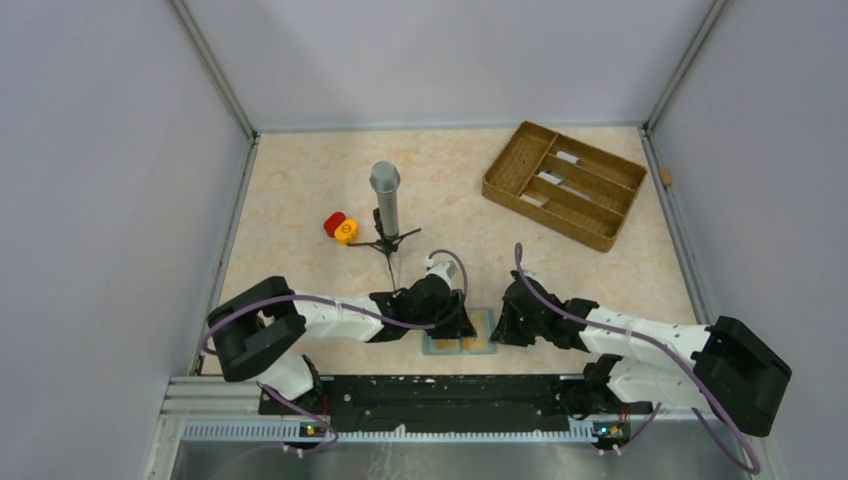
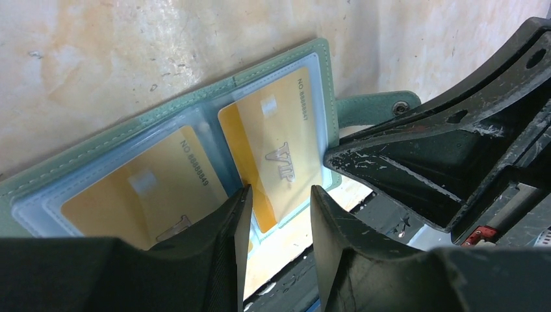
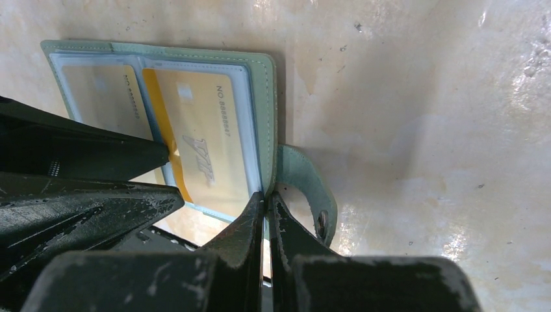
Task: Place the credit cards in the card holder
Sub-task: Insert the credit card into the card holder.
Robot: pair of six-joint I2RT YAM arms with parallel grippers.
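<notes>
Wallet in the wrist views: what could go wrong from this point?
1. A strip of the gold card lies outside the clear right sleeve of the wallet; the open left gripper could skew or buckle it while pushing.
2. The shut right gripper only meets the wallet's edge beside the tab, so the wallet may slide toward the near edge of the table.

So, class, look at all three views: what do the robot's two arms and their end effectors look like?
The left arm and right arm have white links between bulky black joint housings, and a looping purple cable runs along each. The left end effector and right end effector each have two black, wedge-shaped fingers, scuffed with pale scratches.
</notes>
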